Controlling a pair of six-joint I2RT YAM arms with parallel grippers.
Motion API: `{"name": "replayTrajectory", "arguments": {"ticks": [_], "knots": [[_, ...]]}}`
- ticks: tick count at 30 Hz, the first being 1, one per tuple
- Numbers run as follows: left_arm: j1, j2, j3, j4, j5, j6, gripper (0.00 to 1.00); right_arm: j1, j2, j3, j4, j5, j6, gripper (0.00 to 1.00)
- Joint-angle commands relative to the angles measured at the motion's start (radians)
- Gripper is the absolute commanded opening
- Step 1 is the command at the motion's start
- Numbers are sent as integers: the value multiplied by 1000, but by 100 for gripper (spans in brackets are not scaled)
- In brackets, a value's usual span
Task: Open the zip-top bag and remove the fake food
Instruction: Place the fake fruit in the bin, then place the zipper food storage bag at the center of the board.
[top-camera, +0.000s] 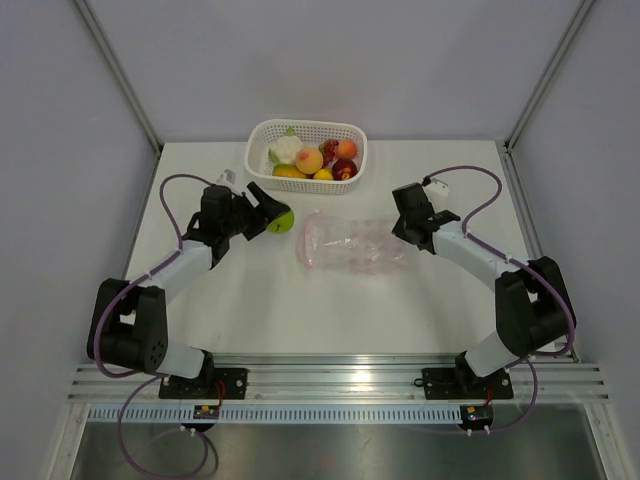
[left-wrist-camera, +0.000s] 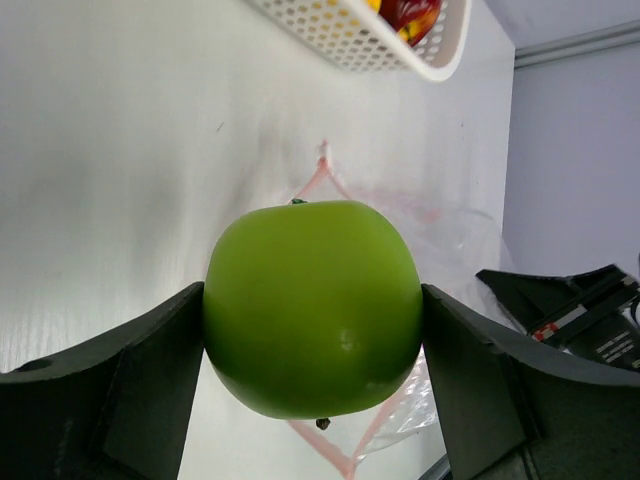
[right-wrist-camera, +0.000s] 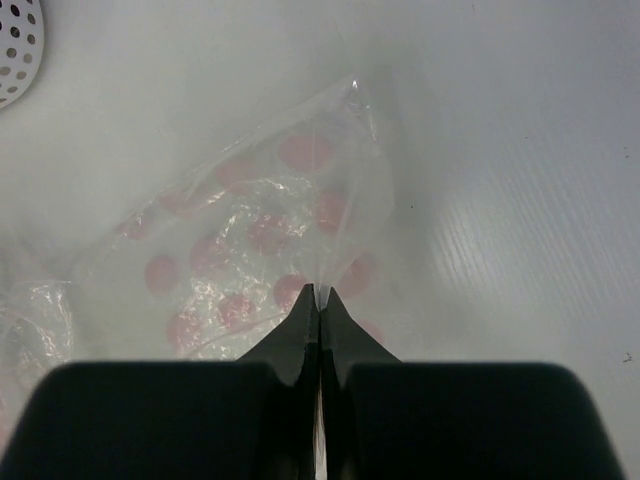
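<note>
The apple (left-wrist-camera: 312, 305) filled the left wrist view, clamped on both sides by the jaws of the left gripper (left-wrist-camera: 312, 300). In the overhead view it hung above the table (top-camera: 300, 310), between the bag (top-camera: 350, 243) and the basket (top-camera: 306, 123). This placement suggested a carry toward the basket, where the other toy fruit (top-camera: 310, 160) already lay.

The right gripper (right-wrist-camera: 319, 300) was closed, its tips pinching a thin fold of film at the bag's closed right end. The likely purpose was to anchor the bag while items left through the mouth. The bag was held up off the table at its right end, its pink zip strip (top-camera: 303, 243) facing the left arm.

Limits of observation:
- The apple blocked most of the bag mouth in the left wrist view; only parts of the strip showed.
- Crinkled, dotted film made the bag's contents hard to confirm. It appeared empty, but this remained a judgement.
- Both wrist views cut off the basket, showing only a corner.
- How much film sat between the right jaws could not be determined.
</note>
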Motion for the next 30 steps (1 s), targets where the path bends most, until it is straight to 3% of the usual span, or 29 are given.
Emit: {"name": "replayTrajectory", "arguments": {"ticks": [1, 6, 12, 21, 26, 30], "knots": [[4, -29, 125, -66, -74, 25, 79, -5, -45, -14, 26, -9, 4, 0], [14, 42, 314, -99, -132, 31, 79, -7, -62, -31, 38, -10, 6, 0], [47, 230, 516, -57, -155, 8, 79, -8, -64, -32, 50, 46, 23, 0], [73, 467, 687, 27, -187, -27, 79, -53, -38, 49, 81, 174, 35, 0], [80, 539, 759, 50, -197, -24, 79, -160, 16, 112, 138, 65, 72, 0], [95, 582, 799, 56, -197, -9, 79, -189, 109, 225, 113, 72, 40, 0]]}}
